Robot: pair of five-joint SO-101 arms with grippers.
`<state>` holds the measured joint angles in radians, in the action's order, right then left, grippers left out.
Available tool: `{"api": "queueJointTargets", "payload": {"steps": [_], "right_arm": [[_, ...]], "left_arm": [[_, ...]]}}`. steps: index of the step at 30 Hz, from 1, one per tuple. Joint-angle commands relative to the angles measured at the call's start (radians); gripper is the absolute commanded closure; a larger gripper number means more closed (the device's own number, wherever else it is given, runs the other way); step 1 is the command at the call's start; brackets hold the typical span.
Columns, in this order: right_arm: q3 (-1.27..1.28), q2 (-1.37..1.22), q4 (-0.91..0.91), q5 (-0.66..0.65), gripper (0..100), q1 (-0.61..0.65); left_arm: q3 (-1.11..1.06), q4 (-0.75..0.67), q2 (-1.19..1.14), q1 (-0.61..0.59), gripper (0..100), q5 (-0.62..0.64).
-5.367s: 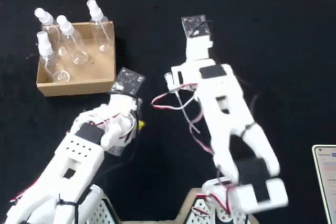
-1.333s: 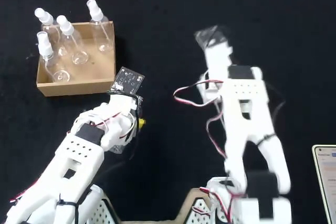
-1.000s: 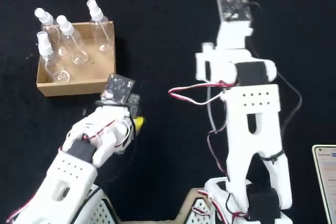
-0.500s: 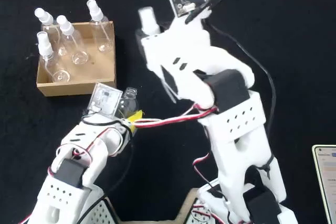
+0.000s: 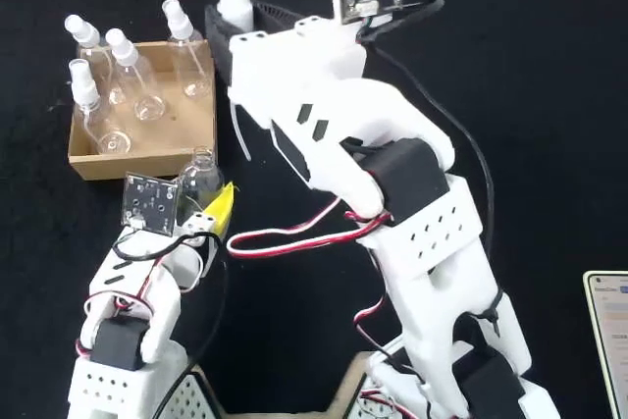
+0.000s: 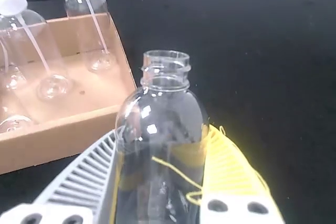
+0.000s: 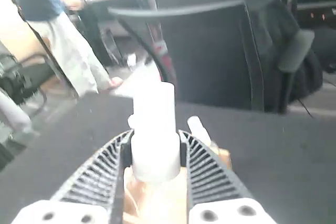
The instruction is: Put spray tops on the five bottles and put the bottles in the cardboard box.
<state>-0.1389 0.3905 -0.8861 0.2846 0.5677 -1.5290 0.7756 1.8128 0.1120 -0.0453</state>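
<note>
left gripper [image 6: 165,135] pinches the capless bottle [image 6: 164,93]; right gripper [image 7: 155,136] pinches a spray top [image 7: 153,109].

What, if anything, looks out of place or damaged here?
Nothing spilled or damaged. Four capped bottles stand in the box; the left tool holds the uncapped bottle, the right tool a spray top. One loose yellow thread hangs off the left tool.

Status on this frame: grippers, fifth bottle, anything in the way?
Left gripper shut on uncapped bottle, beside cardboard box. Right gripper shut on spray top, held aloft. Four capped bottles boxed. No obstruction seen between top and bottle.
</note>
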Motion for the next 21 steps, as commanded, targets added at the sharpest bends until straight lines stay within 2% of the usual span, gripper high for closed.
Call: {"api": "queueJointTargets", "payload": {"steps": [1,4,9,16,21], "right_arm": [[-0.018,0.056,0.075,0.008,97.6,0.006],[-0.015,0.058,0.072,0.008,97.6,0.006],[-0.016,0.073,0.023,0.008,97.6,-0.009],[0.059,0.245,0.026,0.008,97.6,-0.018],[0.223,0.328,0.206,0.006,97.6,-0.018]], "left_arm": [[0.012,-0.006,0.009,-0.002,96,0.011],[0.005,-0.025,0.009,-0.002,96,0.011],[-0.062,-0.141,0.008,-0.002,96,0.011],[-0.128,-0.256,0.008,0.001,96,0.011],[-0.133,-0.264,0.008,0.05,96,0.011]]}}
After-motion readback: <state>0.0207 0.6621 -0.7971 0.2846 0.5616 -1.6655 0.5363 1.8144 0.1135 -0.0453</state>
